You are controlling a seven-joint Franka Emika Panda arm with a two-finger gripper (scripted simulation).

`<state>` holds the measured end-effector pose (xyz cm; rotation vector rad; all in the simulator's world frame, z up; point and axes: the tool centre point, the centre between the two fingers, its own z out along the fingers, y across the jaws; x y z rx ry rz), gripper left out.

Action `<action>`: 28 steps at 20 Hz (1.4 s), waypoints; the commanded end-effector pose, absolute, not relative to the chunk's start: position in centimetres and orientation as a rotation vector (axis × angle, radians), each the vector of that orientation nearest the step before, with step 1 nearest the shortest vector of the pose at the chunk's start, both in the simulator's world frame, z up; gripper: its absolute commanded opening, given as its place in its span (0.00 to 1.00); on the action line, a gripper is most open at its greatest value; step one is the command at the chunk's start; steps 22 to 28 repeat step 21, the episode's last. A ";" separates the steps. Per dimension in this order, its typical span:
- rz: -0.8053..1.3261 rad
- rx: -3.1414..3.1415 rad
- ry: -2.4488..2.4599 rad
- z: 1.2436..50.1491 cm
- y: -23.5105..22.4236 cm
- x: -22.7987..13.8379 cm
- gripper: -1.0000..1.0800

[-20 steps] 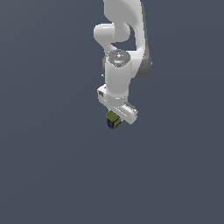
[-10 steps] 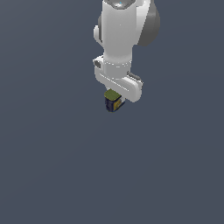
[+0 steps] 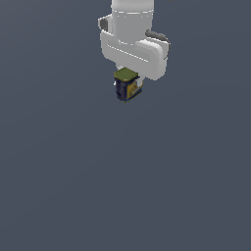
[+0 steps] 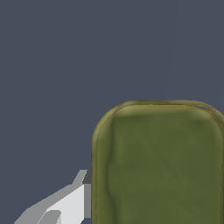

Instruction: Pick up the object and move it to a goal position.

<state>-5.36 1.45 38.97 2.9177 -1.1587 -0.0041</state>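
One small block (image 3: 127, 85), olive-green on top with navy sides and a yellow mark, hangs just under the white hand (image 3: 128, 81), which appears closed on it, with only plain grey surface around and no goal marker in sight. The likeliest failure, I judge, is a slip: most of the block seems to sit below the hand rather than deep in it (the wrist view shows a grey finger (image 4: 70, 203) touching the edge of its green top), so a quick swing or sudden stop during transport could twist it loose and drop it.
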 end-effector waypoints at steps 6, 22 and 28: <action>0.000 2.920 -1.158 46.2 1.4 -5.9 0.00; 0.000 2.921 -1.157 51.2 1.3 -6.1 0.00; 0.000 2.921 -1.157 51.2 1.3 -6.1 0.00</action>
